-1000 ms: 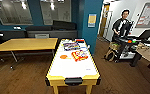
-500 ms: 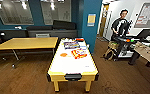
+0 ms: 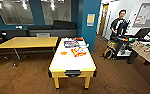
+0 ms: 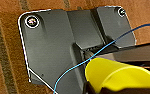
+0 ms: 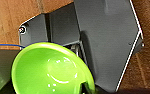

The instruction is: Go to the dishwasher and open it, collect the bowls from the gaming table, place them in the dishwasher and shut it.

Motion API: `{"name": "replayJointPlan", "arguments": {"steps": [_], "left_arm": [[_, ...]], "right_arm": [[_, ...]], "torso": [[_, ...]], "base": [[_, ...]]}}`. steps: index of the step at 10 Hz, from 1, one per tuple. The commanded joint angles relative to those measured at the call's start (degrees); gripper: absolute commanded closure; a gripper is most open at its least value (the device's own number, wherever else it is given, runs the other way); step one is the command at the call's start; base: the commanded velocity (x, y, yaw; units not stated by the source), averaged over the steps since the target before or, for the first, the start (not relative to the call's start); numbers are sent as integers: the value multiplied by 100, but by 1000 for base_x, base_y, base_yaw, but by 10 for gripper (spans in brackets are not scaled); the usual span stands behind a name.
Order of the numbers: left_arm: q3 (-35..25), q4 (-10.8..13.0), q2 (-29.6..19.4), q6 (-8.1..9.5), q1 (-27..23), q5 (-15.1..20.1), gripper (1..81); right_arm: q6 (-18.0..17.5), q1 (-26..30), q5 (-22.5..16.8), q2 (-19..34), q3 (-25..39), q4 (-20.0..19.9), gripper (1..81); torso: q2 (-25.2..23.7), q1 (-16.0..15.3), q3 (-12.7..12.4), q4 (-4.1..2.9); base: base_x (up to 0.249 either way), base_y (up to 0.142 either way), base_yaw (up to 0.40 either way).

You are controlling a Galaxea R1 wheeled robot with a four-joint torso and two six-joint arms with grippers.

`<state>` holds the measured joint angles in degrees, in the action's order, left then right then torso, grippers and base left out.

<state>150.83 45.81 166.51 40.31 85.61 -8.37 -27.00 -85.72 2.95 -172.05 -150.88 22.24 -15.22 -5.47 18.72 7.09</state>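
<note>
The gaming table (image 3: 73, 65), white on top with yellow edges and legs, stands straight ahead in the head view. Colourful game boxes (image 3: 71, 44) lie on its far half, and a small orange thing (image 3: 63, 53) that may be a bowl sits near the middle. In the left wrist view my left gripper (image 4: 98, 88) is shut on a yellow bowl (image 4: 121, 77) above the wooden floor. In the right wrist view my right gripper (image 5: 87, 88) is shut on a light green bowl (image 5: 51, 70), a dark finger (image 5: 84, 87) over its rim.
A plain yellow-wood table (image 3: 28, 42) stands left of the gaming table. A person (image 3: 119, 25) stands at a control rig (image 3: 126, 42) on the right. The table-football table (image 3: 148, 52) runs along the right edge. A blue pillar (image 3: 89, 22) rises behind. Wooden floor (image 3: 23, 80) surrounds the table.
The whole head view has shifted a little, and the gaming table's near end sits slightly higher in it than before. Nothing on the table has moved.
</note>
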Motion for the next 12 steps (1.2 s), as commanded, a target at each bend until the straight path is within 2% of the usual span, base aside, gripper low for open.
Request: {"name": "replayJointPlan", "arguments": {"steps": [1,6,8,10,12], "left_arm": [[-10,95,-21,-59,-154,213,811],[-10,-11,-56,-41,-119,205,811],[-10,-143,-109,-41,-66,38,811],[-10,-134,-118,-41,-49,-24,811],[-10,-125,-126,-41,-49,-33,811]], "right_arm": [[11,191,-277,1,7,62,811],[11,174,-269,1,-81,53,811],[11,174,-277,1,-89,53,811],[11,165,-277,-17,-89,53,811],[11,138,-269,-8,-89,53,811]], "torso": [[0,0,0,0],[-9,11,-5,0],[-9,9,-5,0],[-9,6,-5,0],[-9,6,-5,0]], "base": [[-143,0,0],[-27,0,0],[0,0,0],[0,0,0],[0,0,-204]]}}
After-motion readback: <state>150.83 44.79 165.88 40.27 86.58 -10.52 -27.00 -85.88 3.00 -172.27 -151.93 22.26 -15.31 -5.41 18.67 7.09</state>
